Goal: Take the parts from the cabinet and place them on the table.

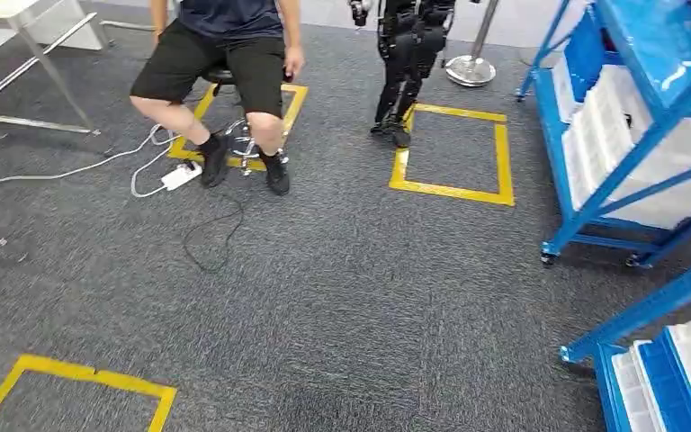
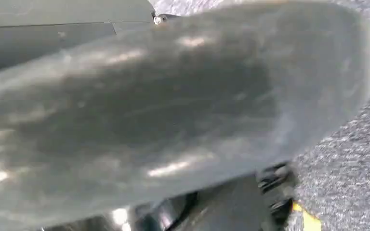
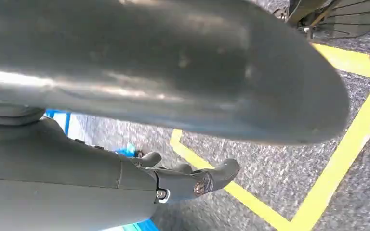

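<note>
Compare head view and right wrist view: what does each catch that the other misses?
Head view alone: a seated person, a second robot, the blue cabinet with its white bins, a power strip. Right wrist view alone: the right hand, close up and holding nothing. Both: grey carpet with yellow tape squares.

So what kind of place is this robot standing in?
Probably a robotics test lab or workshop: yellow tape squares marked on grey carpet, blue shelving racks holding white parts bins, and another humanoid robot standing nearby.
</note>
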`<state>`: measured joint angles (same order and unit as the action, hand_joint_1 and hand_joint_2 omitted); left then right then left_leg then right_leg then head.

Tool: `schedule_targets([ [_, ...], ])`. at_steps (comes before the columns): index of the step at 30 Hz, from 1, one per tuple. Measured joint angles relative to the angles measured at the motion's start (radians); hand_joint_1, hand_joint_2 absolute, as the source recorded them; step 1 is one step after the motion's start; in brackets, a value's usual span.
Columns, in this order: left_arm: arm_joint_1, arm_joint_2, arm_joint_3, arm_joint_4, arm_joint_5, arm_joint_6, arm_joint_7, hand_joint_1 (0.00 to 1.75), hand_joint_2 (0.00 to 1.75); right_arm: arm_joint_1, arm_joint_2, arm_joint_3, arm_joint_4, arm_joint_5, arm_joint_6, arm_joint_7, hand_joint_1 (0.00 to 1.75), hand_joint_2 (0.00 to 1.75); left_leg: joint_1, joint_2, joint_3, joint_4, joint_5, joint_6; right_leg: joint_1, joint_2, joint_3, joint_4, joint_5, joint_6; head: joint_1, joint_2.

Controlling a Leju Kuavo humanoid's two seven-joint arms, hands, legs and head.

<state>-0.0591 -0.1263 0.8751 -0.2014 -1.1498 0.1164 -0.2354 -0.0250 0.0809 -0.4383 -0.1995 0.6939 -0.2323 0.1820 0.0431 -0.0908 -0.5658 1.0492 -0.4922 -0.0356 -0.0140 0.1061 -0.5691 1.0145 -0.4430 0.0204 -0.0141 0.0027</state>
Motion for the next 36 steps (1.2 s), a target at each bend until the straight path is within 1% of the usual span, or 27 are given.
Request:
schedule_targets([
  [4, -0.005, 0.001, 0.000, -0.001, -0.001, 0.003, 0.000, 0.00, 0.00, 0.006, 0.000, -0.002, 0.000, 0.000, 0.000, 0.000, 0.00, 0.00, -0.018, 0.039, -0.001, -0.006, 0.004, 0.032, -0.010, 0.036, -0.027, -0.008, 0.006, 0.028, -0.002, 0.000],
  [5, -0.006, 0.000, 0.000, -0.001, -0.001, 0.003, 0.000, 0.00, 0.00, 0.007, -0.001, -0.002, 0.000, 0.000, 0.000, 0.000, 0.00, 0.00, -0.011, 0.053, 0.001, -0.017, 0.013, 0.044, -0.010, 0.020, -0.030, 0.005, 0.003, 0.030, 0.000, 0.000],
  [6, -0.007, -0.001, 0.000, -0.001, -0.001, 0.003, 0.000, 0.00, 0.00, 0.007, 0.000, -0.003, 0.000, 0.001, 0.000, 0.000, 0.00, 0.00, -0.014, 0.059, 0.002, -0.019, 0.013, 0.049, -0.003, -0.036, -0.044, 0.034, -0.013, 0.028, 0.001, 0.000],
  [7, -0.007, -0.001, 0.000, -0.001, -0.001, 0.003, -0.001, 0.00, 0.00, 0.004, 0.002, -0.003, 0.000, 0.002, 0.000, 0.000, 0.00, 0.00, -0.016, 0.073, 0.002, -0.019, 0.013, 0.055, -0.002, -0.070, -0.077, 0.093, -0.046, 0.022, 0.005, 0.000],
  [9, -0.004, 0.000, 0.000, -0.001, -0.001, 0.003, -0.001, 0.00, 0.00, -0.001, 0.002, -0.003, 0.000, 0.002, 0.000, 0.000, 0.00, 0.00, -0.023, 0.107, 0.000, -0.019, 0.011, 0.059, -0.005, -0.093, -0.162, 0.258, -0.112, 0.014, 0.004, 0.000],
  [10, -0.003, 0.000, 0.000, -0.001, -0.001, 0.003, -0.001, 0.00, 0.00, -0.001, 0.002, -0.003, 0.000, 0.002, 0.000, 0.000, 0.00, 0.00, -0.025, 0.121, 0.000, -0.018, 0.010, 0.061, -0.006, -0.096, -0.187, 0.307, -0.124, 0.018, 0.005, 0.000],
  [11, -0.003, 0.000, 0.000, -0.001, -0.001, 0.003, -0.001, 0.00, 0.00, 0.001, 0.001, -0.003, 0.000, 0.002, 0.000, 0.000, 0.00, 0.00, -0.026, 0.132, 0.000, -0.018, 0.009, 0.060, -0.007, -0.097, -0.186, 0.306, -0.118, 0.024, 0.005, 0.000],
  [12, -0.004, 0.000, 0.000, -0.001, -0.001, 0.003, -0.001, 0.00, 0.00, 0.003, 0.001, -0.003, 0.000, 0.003, 0.000, 0.001, 0.00, 0.00, -0.025, 0.144, 0.001, -0.018, 0.008, 0.059, -0.007, -0.099, -0.160, 0.257, -0.096, 0.035, 0.005, 0.000],
  [13, -0.004, -0.001, 0.000, -0.001, -0.001, 0.003, -0.001, 0.00, 0.00, 0.004, 0.001, -0.003, 0.000, 0.003, 0.000, 0.002, 0.00, 0.00, -0.025, 0.155, 0.002, -0.018, 0.007, 0.058, -0.007, -0.108, -0.117, 0.176, -0.066, 0.044, 0.006, 0.000],
  [14, -0.004, -0.001, 0.000, -0.001, -0.001, 0.003, -0.001, 0.00, 0.00, 0.002, 0.001, -0.003, 0.000, 0.004, 0.000, 0.002, 0.00, 0.00, -0.025, 0.165, 0.004, -0.018, 0.005, 0.055, -0.007, -0.129, -0.062, 0.080, -0.037, 0.051, 0.006, 0.000],
  [15, -0.004, -0.001, 0.000, -0.001, -0.002, 0.003, -0.002, 0.00, 0.00, -0.002, 0.001, -0.003, 0.000, 0.006, 0.000, 0.002, 0.00, 0.00, -0.029, 0.177, 0.009, -0.018, 0.002, 0.049, -0.006, -0.190, -0.020, 0.002, -0.020, 0.045, 0.007, 0.000],
  [16, -0.003, 0.000, 0.000, -0.001, -0.003, 0.005, -0.002, 0.00, 0.00, -0.005, 0.002, -0.003, 0.000, 0.007, 0.000, 0.002, 0.00, 0.00, -0.036, 0.185, 0.010, -0.018, -0.006, 0.040, 0.001, -0.197, -0.014, 0.000, -0.012, 0.041, 0.005, 0.000],
  [19, -0.004, -0.001, 0.000, -0.001, -0.003, 0.006, -0.004, 0.00, 0.00, -0.001, 0.001, -0.003, 0.000, 0.009, 0.001, 0.004, 0.00, 0.00, -0.030, 0.215, 0.032, -0.031, -0.007, 0.021, 0.010, -0.158, -0.028, 0.002, -0.005, 0.015, 0.004, 0.000],
  [20, -0.006, -0.003, 0.000, -0.001, -0.003, 0.006, -0.005, 0.00, 0.00, -0.002, 0.001, -0.003, 0.000, 0.010, 0.001, 0.005, 0.00, 0.00, -0.028, 0.215, 0.036, -0.029, -0.012, 0.012, 0.004, -0.145, -0.007, -0.006, 0.002, 0.006, 0.004, 0.000],
  [21, -0.006, -0.003, 0.000, -0.001, -0.003, 0.008, -0.006, 0.00, 0.00, 0.002, 0.001, -0.003, 0.000, 0.011, 0.000, 0.006, 0.00, 0.00, -0.023, 0.161, 0.033, -0.010, -0.028, 0.008, -0.010, -0.132, -0.006, -0.010, 0.004, 0.002, 0.000, 0.000],
  [22, -0.006, -0.003, 0.000, -0.001, -0.003, 0.009, -0.009, 0.00, 0.00, 0.002, 0.000, -0.004, 0.000, 0.011, 0.000, 0.008, 0.00, 0.00, -0.022, 0.122, 0.013, 0.040, -0.064, 0.010, -0.011, -0.124, -0.005, -0.010, 0.005, -0.007, -0.008, 0.000],
  [23, -0.004, -0.003, 0.000, -0.001, -0.003, 0.009, -0.009, 0.00, 0.00, 0.000, 0.000, -0.004, 0.000, 0.011, 0.000, 0.008, 0.00, 0.00, -0.022, 0.101, -0.024, 0.119, -0.109, 0.012, -0.008, -0.113, -0.004, -0.010, 0.005, -0.012, -0.010, 0.000],
  [24, 0.000, -0.003, 0.000, -0.001, -0.003, 0.009, -0.009, 0.00, 0.00, -0.002, 0.001, -0.004, 0.000, 0.011, 0.001, 0.008, 0.00, 0.00, -0.023, 0.091, -0.065, 0.202, -0.143, 0.011, -0.005, -0.097, -0.004, -0.010, 0.004, -0.013, -0.010, 0.000],
  [25, 0.002, -0.003, 0.000, -0.001, -0.003, 0.010, -0.009, 0.00, 0.00, -0.002, 0.002, -0.004, 0.000, 0.011, 0.001, 0.009, 0.00, 0.00, -0.022, 0.087, -0.099, 0.262, -0.159, 0.011, -0.002, -0.081, -0.004, -0.009, 0.004, -0.013, -0.010, 0.000],
  [26, 0.004, -0.003, 0.000, 0.000, -0.003, 0.010, -0.009, 0.00, 0.00, -0.001, 0.002, -0.004, 0.000, 0.012, 0.001, 0.011, 0.00, 0.00, -0.022, 0.087, -0.112, 0.276, -0.150, 0.012, 0.000, -0.065, -0.002, -0.009, 0.003, -0.013, -0.009, 0.000],
  [27, 0.005, -0.003, 0.000, 0.000, -0.003, 0.010, -0.009, 0.00, 0.00, 0.001, 0.002, -0.004, 0.000, 0.012, 0.001, 0.013, 0.00, 0.00, -0.021, 0.087, -0.106, 0.245, -0.117, 0.013, 0.000, -0.049, 0.000, -0.008, 0.003, -0.013, -0.010, 0.000],
  [29, 0.004, -0.003, 0.000, 0.000, -0.003, 0.011, -0.009, 0.00, 0.00, 0.002, 0.002, -0.004, 0.000, 0.015, 0.001, 0.015, 0.00, 0.00, -0.014, 0.074, -0.046, 0.097, -0.017, 0.012, -0.001, -0.019, 0.005, -0.004, 0.000, -0.012, -0.009, 0.000],
  [30, 0.005, -0.003, 0.000, 0.000, -0.003, 0.012, -0.009, 0.00, 0.00, 0.002, 0.002, -0.004, 0.000, 0.015, 0.001, 0.015, 0.00, 0.00, -0.005, 0.024, -0.011, 0.011, 0.016, 0.009, -0.002, -0.004, 0.003, 0.002, -0.005, -0.005, -0.010, 0.000],
  [31, 0.006, -0.003, 0.000, 0.001, -0.003, 0.012, -0.008, 0.00, 0.00, -0.001, 0.001, -0.004, 0.000, 0.015, 0.001, 0.015, 0.00, 0.00, -0.010, 0.006, -0.004, 0.000, 0.002, 0.008, 0.008, 0.005, -0.003, 0.011, -0.009, 0.002, -0.010, 0.000],
  [34, 0.002, -0.004, 0.000, 0.000, -0.003, 0.013, -0.008, 0.00, 0.00, 0.005, 0.001, -0.004, 0.000, 0.015, 0.001, 0.015, 0.00, 0.00, -0.024, 0.036, -0.008, 0.001, 0.007, 0.031, -0.008, 0.028, -0.018, 0.000, -0.002, 0.017, -0.010, 0.000],
  [35, 0.002, -0.003, 0.000, 0.000, -0.003, 0.015, -0.008, 0.00, 0.00, 0.008, 0.000, -0.005, 0.000, 0.015, 0.001, 0.015, 0.00, 0.00, -0.021, 0.049, -0.006, -0.006, 0.012, 0.040, -0.005, 0.039, -0.025, 0.001, -0.003, 0.026, -0.009, 0.000],
  [36, 0.001, -0.003, 0.001, 0.000, -0.003, 0.015, -0.008, 0.00, 0.00, 0.009, 0.000, -0.005, 0.000, 0.015, 0.001, 0.015, 0.00, 0.00, -0.020, 0.060, -0.005, -0.011, 0.016, 0.049, -0.005, -0.002, -0.029, 0.020, -0.011, 0.025, -0.008, 0.000],
])
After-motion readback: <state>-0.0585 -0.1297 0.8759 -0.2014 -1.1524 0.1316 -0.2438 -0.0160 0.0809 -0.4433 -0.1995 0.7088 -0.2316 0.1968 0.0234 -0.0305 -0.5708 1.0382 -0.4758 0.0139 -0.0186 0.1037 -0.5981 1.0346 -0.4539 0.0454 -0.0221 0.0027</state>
